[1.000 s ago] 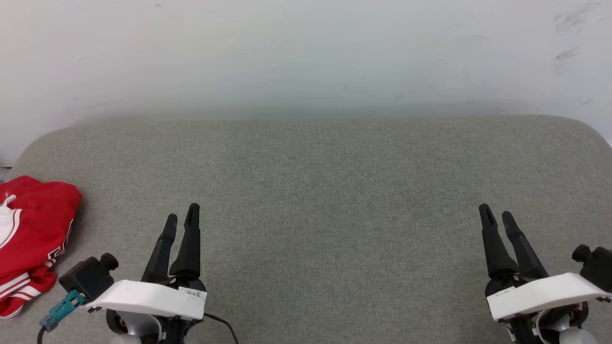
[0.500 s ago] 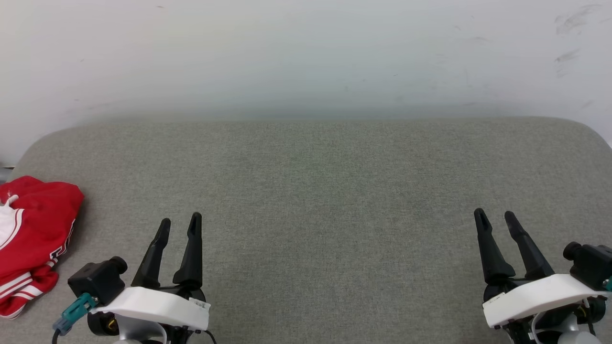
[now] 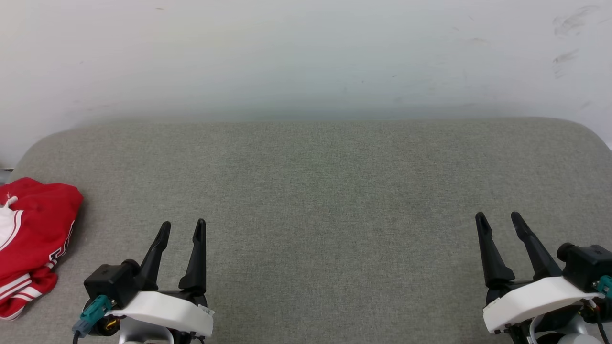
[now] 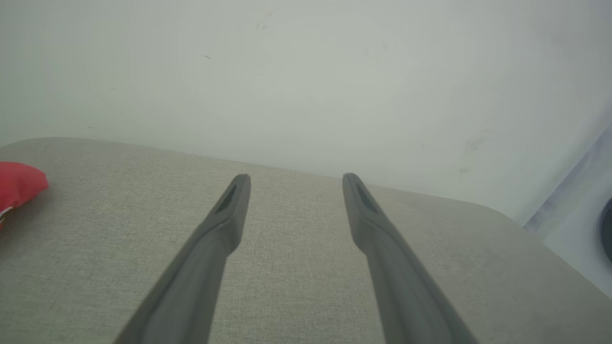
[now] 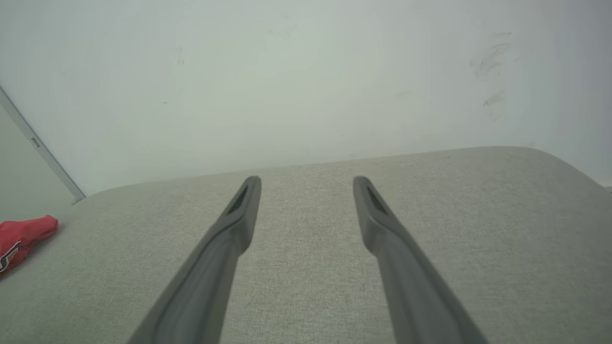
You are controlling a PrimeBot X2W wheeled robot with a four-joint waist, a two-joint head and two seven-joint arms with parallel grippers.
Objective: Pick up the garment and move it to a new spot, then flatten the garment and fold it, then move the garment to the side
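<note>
The garment (image 3: 33,239), a red jersey with white panels and striped trim, lies bunched at the left edge of the grey cushioned surface (image 3: 315,181). Part of it is cut off by the frame. A red corner of the garment (image 4: 19,184) shows at the left of the left wrist view, and the garment (image 5: 24,236) shows far left in the right wrist view. My left gripper (image 3: 183,227) stands open to the right of the garment, apart from it and holding nothing. Near the lower right, my right gripper (image 3: 499,219) is open and empty.
A pale wall (image 3: 306,57) rises right behind the cushioned surface. The surface's rounded corners fall away at the back left and back right. A wide stretch of grey fabric lies between the two grippers.
Both grippers have drawn back toward the bottom of the head view, and each has turned so its fingers show wider apart. The garment has stayed where it lies.
</note>
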